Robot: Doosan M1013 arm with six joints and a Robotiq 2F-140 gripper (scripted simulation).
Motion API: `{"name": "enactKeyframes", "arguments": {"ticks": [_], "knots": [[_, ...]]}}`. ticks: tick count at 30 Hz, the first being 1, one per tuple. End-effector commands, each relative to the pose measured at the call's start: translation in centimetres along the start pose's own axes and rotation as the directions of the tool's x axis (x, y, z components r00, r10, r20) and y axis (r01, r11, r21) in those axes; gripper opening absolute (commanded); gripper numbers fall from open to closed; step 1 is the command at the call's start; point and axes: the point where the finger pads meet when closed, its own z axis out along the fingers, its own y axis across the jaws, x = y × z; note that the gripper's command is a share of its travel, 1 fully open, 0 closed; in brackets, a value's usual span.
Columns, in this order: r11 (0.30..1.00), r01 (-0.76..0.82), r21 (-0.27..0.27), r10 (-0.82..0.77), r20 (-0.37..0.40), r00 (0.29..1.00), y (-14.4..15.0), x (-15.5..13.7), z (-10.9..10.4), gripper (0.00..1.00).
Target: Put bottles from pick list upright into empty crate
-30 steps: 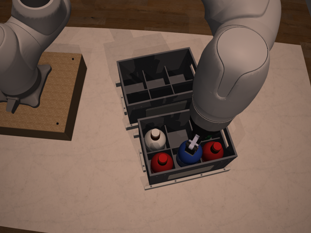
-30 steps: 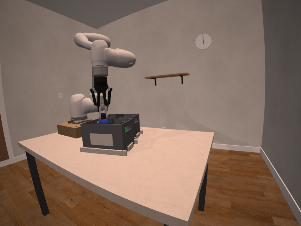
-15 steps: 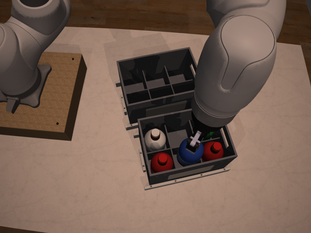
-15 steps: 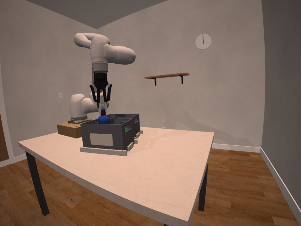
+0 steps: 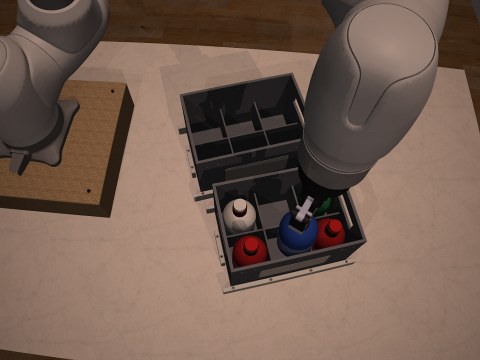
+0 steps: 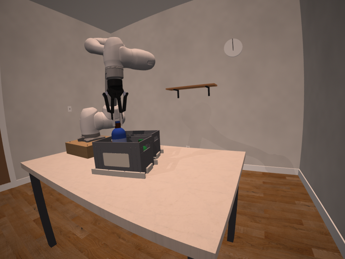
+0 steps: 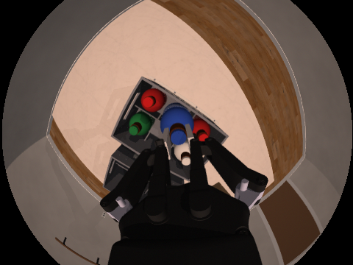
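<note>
The location was a plain room with a wall clock (image 6: 233,47), wall shelf (image 6: 192,86) and wood floor (image 6: 267,200).

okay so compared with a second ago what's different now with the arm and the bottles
The gripper has risen, and the blue bottle shut between its fingers has come up with it, standing higher above the crate rim. Nothing was let go. The white bottle, both red bottles and both crates stayed put.
</note>
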Motion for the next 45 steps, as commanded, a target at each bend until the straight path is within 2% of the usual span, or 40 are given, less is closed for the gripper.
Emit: {"name": "enactKeyframes", "arguments": {"ticks": [1,45], "knots": [[1.0,0.0,0.0,0.0,0.0,1.0,0.0,0.0,-0.4,0.0],[1.0,0.0,0.0,0.0,0.0,1.0,0.0,0.0,-6.7,0.0]]}}
